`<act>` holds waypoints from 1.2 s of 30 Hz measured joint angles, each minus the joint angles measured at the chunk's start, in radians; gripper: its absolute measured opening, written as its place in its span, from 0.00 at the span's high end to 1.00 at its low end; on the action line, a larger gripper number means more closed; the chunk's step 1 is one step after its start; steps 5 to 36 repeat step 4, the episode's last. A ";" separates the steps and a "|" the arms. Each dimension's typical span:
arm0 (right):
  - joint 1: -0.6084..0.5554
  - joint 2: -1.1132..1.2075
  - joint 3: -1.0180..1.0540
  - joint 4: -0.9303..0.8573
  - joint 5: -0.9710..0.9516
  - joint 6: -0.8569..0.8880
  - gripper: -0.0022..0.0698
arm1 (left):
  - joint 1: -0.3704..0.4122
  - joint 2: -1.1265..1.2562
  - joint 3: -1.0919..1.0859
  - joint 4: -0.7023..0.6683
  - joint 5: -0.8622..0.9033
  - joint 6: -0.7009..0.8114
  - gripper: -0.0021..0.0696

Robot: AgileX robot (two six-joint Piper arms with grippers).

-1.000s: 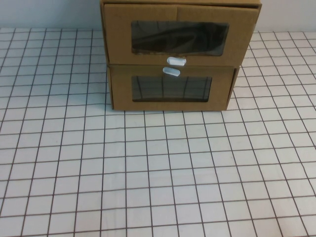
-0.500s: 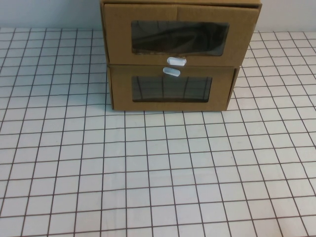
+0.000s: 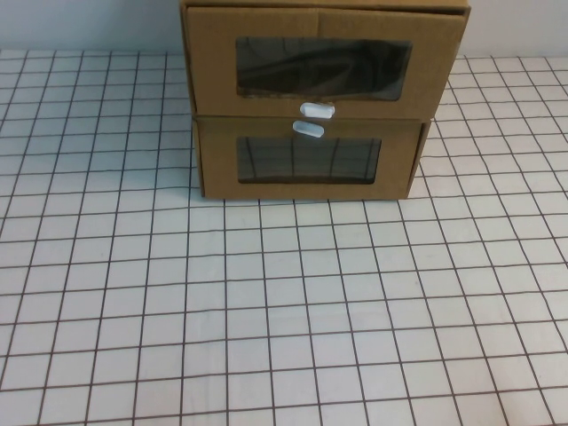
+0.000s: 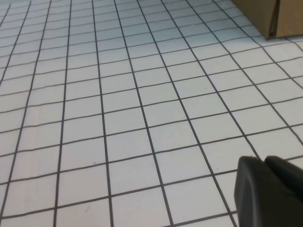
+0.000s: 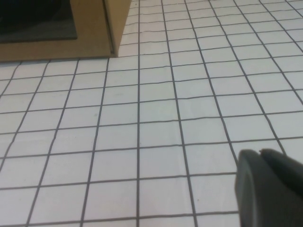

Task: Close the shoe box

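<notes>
The shoe box (image 3: 324,67) is the upper, wider cardboard drawer box at the back of the table, with a clear window and a white pull tab (image 3: 317,109) below it. Its front appears to jut slightly forward over the box beneath. Neither gripper shows in the high view. The left gripper (image 4: 264,159) hovers over bare grid cloth on the left, its dark fingers pressed together and holding nothing. The right gripper (image 5: 260,152) is likewise shut and holds nothing, over the cloth right of the boxes.
A narrower cardboard box (image 3: 306,160) with its tab above the window sits under the shoe box; its corner (image 4: 267,16) and windowed front (image 5: 57,33) show in the wrist views. White grid cloth (image 3: 284,311) covers the table in front.
</notes>
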 joint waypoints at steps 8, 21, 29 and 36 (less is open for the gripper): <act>0.000 0.000 0.000 0.000 -0.002 0.000 0.99 | 0.000 0.000 0.000 0.000 0.000 0.000 0.98; 0.000 0.000 0.000 0.000 -0.002 0.000 0.99 | 0.000 0.000 0.000 0.000 0.000 0.000 0.98; 0.000 0.000 0.000 0.000 -0.002 0.000 0.99 | 0.000 0.000 0.000 0.000 0.000 0.000 0.98; 0.000 0.000 0.000 0.000 -0.002 0.000 0.99 | 0.000 0.000 0.000 0.000 0.000 0.000 0.98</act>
